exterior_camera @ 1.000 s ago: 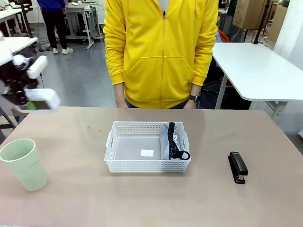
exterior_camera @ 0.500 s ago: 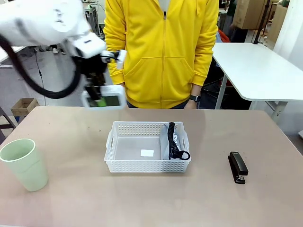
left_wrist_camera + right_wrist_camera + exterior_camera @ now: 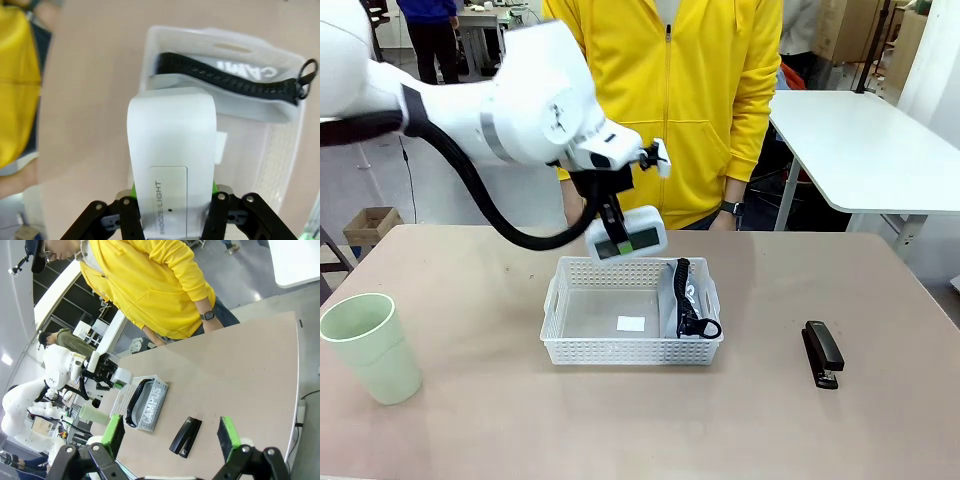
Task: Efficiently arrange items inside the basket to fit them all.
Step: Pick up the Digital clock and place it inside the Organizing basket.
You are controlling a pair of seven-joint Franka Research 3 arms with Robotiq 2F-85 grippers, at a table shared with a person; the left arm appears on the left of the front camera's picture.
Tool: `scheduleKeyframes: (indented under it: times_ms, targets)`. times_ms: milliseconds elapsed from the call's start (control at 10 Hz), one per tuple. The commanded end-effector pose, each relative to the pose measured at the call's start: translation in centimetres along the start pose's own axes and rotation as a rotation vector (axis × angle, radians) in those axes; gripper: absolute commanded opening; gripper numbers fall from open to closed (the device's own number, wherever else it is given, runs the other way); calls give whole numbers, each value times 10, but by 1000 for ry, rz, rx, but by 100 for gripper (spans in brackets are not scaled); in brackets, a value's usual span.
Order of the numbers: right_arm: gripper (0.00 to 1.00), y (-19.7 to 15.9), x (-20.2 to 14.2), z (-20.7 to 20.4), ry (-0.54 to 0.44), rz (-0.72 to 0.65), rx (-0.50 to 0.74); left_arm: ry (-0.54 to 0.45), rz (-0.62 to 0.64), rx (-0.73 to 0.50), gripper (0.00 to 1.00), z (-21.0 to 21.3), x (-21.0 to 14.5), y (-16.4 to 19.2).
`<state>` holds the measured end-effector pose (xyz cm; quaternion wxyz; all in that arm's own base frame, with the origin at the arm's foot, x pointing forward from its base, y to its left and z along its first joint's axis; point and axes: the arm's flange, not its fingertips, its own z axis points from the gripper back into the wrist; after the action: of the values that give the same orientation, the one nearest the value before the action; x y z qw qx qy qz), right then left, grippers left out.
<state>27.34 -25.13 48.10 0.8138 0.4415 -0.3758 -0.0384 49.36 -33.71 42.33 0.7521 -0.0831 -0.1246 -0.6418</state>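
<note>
The white screen device (image 3: 628, 238) is pinched across its middle by the left gripper (image 3: 173, 202) and held over the far rim of the basket (image 3: 620, 352), seemingly for lowering into its bare left part. That floor is kept free by the grey CAMPUS pouch (image 3: 686, 300), stood on edge along the right wall. The pale green cup (image 3: 368, 345) and black stapler (image 3: 822, 354) are left outside, well apart. The right gripper (image 3: 170, 435) is spread and empty.

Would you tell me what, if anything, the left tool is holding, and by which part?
The left tool holds the white screen device by its middle.
</note>
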Motion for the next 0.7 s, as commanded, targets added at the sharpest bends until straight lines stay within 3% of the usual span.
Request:
scheduleKeyframes:
  times_ms: [0, 100, 600]
  targets:
    - [100, -1, 2, -1, -23, 25, 17, 55, 33, -25, 50, -4, -1, -21]
    - [100, -1, 2, -1, -23, 25, 17, 70, 0, 52, 50, 2, -4, -36]
    - [100, -1, 2, -1, -23, 25, 17, 115, -28, -94, 50, -26, -13, -36]
